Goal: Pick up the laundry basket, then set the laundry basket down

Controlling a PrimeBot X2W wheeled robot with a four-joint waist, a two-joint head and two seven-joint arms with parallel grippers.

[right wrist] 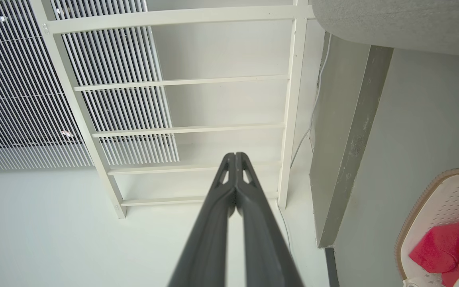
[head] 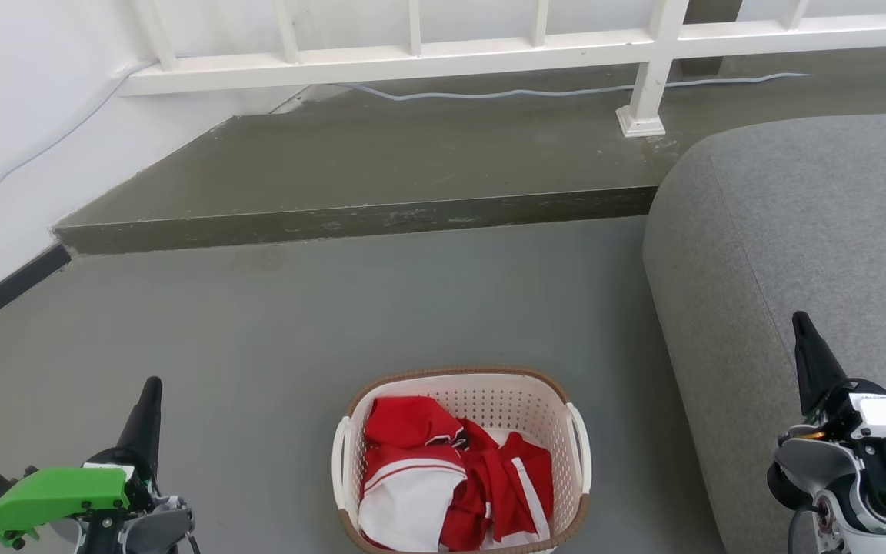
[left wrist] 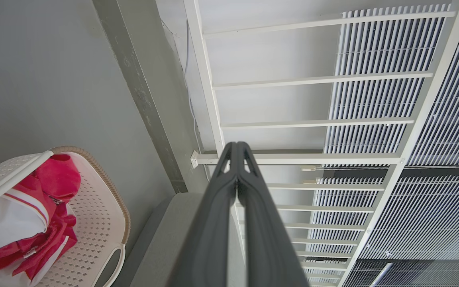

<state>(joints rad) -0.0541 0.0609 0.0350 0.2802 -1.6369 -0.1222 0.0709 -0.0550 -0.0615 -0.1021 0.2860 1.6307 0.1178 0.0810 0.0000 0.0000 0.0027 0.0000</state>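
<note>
Perforated plastic laundry basket point(head: 489, 408) w/ woven-look rim; matt floor point(head: 297, 323).

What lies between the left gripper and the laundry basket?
Bare grey floor and nothing else, as the head view shows, separates the left gripper from the laundry basket.

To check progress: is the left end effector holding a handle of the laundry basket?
No, the left end effector is shut and empty, apart from the laundry basket.
</note>
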